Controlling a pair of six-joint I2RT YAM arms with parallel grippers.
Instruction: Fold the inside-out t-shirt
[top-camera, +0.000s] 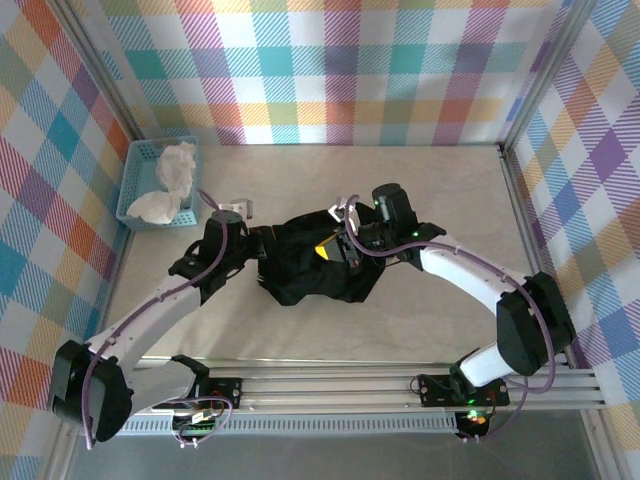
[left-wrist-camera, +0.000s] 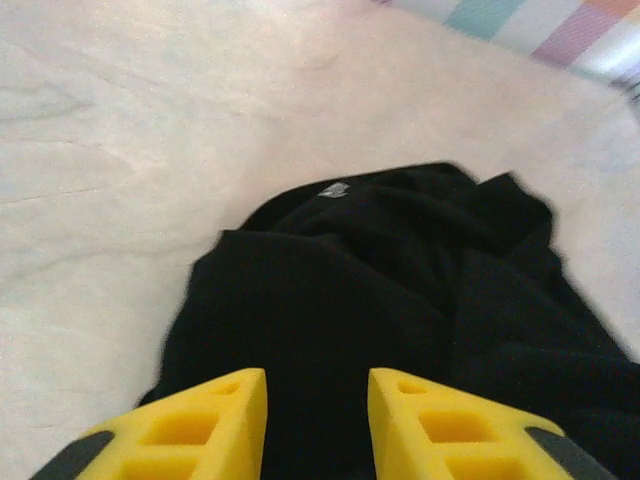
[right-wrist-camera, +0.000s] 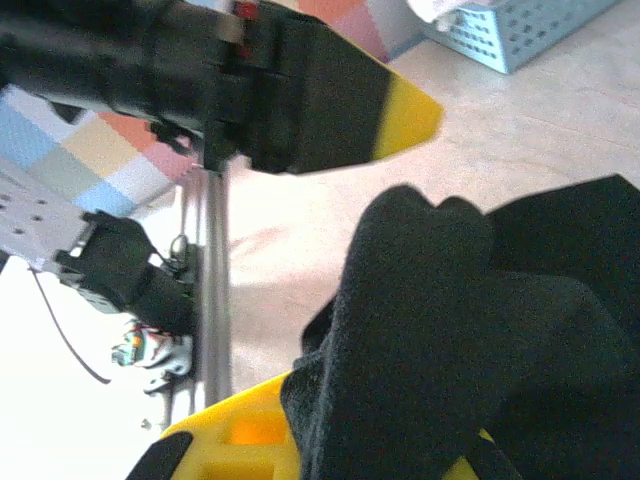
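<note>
Black t-shirt crumpled in a heap at the middle of the desk, with a claw at each side of it.
The right claw sits on the heap's upper right part, closed on a bunched fold of the black cloth that humps over its yellow finger in the right wrist view; its arm bends in from the near right corner. The left claw is at the shirt's left edge, its yellow fingers parted with a gap, holding nothing, the cloth lying just beyond them; its arm sweeps in low from the near left corner. Well apart, at the far left, a light-blue basket holds a white cloth.
</note>
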